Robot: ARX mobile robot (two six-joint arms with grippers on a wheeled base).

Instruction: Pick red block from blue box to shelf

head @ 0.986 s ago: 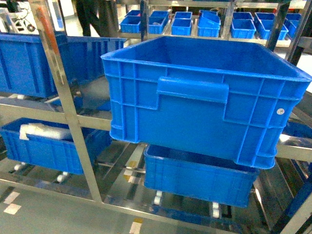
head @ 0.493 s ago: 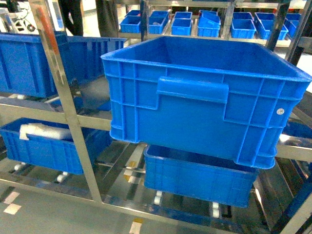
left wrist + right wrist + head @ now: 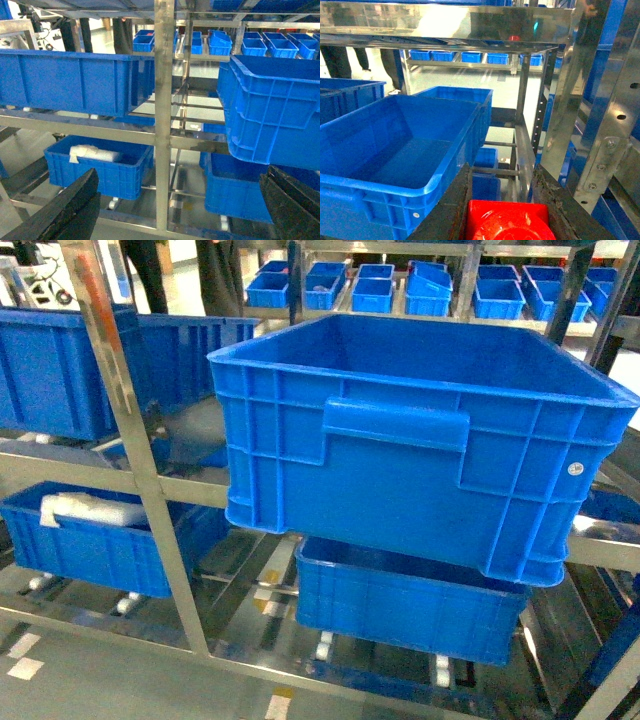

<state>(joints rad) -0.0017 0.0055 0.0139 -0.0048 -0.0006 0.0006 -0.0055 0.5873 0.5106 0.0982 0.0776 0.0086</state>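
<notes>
Hardly any change in the head view over the last second: same framing of the shelf and the big crate, only a shuffle of bystanders' legs far behind the racks. So, probably a pause or a very slow approach, with base and arms about steady. For the task, no visible progress in that second: pick apparently done, placing not yet done.

Right wrist view alone for the essentials: block clamped between the jaws of the right gripper, red top filling the gap at the bottom edge. Carried near a steel upright on the right, above and just right of an open crate, with a shiny rail overhead. No blue box of the turquoise kind in any view; only bright blue ribbed crates.

Nothing of this in the head view: no gripper, no block, just racks and crates.

Left wrist view for the other arm: jaws of the left gripper wide apart, nothing between them, pointing at an upright. Also a white wrapped bundle in a low crate on the left, seen small in the head view too.

Next, probably: finding a bare spot on a tier, not inside a crate.
</notes>
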